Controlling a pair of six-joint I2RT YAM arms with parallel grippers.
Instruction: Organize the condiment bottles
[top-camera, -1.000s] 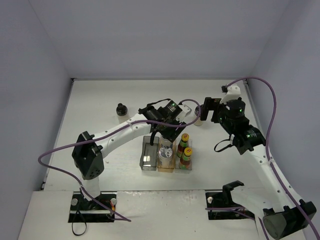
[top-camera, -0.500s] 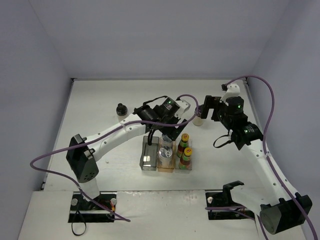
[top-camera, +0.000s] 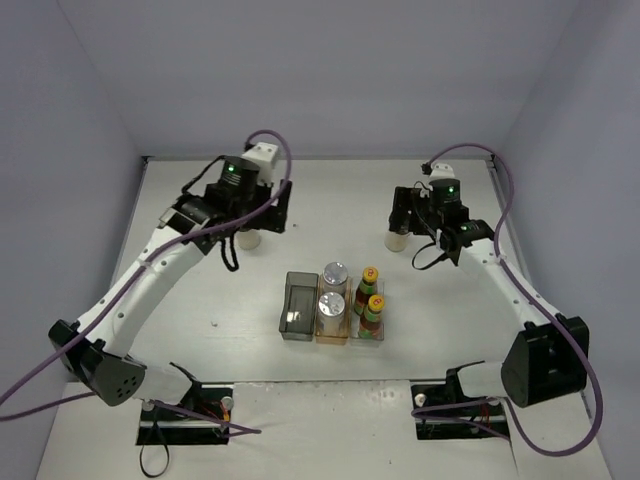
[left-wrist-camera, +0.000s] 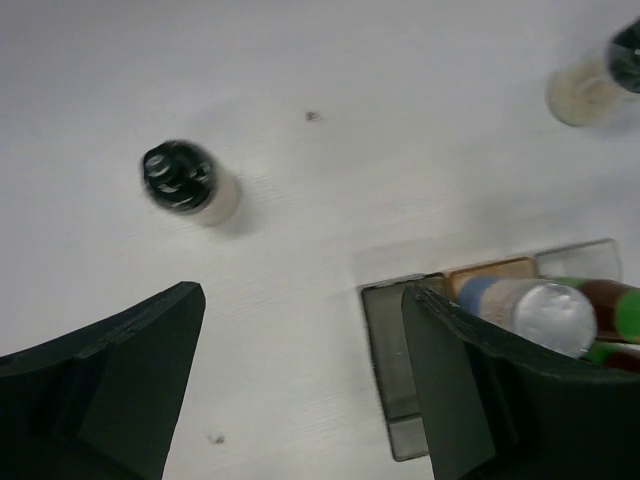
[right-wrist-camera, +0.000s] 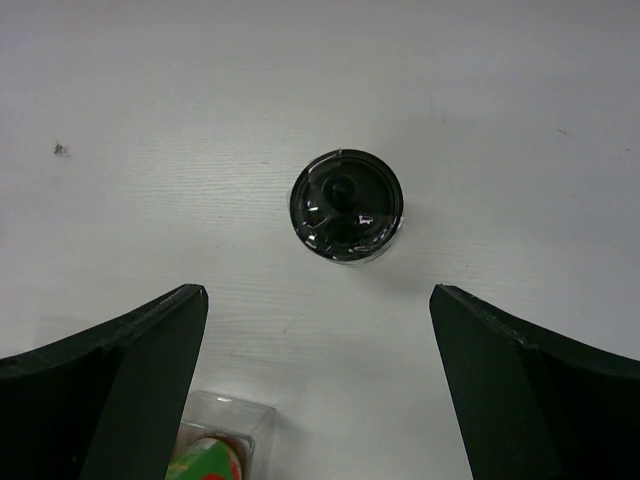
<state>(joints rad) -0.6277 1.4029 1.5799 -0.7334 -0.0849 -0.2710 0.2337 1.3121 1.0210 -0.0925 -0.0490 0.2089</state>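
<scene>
Two silver-capped bottles (top-camera: 333, 288) stand in the amber bin (top-camera: 332, 336). Two dark bottles with yellow-red caps (top-camera: 372, 294) stand in the clear bin (top-camera: 366, 338). The grey bin (top-camera: 298, 306) holds nothing. One black-capped bottle (top-camera: 247, 238) stands on the table at the far left, and my left gripper (top-camera: 262, 214) is still moving, open, high above and to the right of it; in the left wrist view this bottle (left-wrist-camera: 187, 181) lies ahead of the open left gripper (left-wrist-camera: 300, 330). The other black-capped bottle (top-camera: 397, 238) stands at the far right under my open right gripper (top-camera: 406, 212), ahead of the fingertips of that gripper (right-wrist-camera: 318, 300) as a black cap (right-wrist-camera: 346, 206).
The three bins sit side by side in the middle of the white table (top-camera: 200, 300). Grey walls close in the left, back and right. Purple cables loop off both arms. The clear bin's corner (right-wrist-camera: 228, 418) lies just below the right gripper's left finger.
My left gripper opened, left a silver-capped bottle in the amber bin and swung back and left toward the left black-capped bottle. The right gripper shifted slightly left over its bottle.
</scene>
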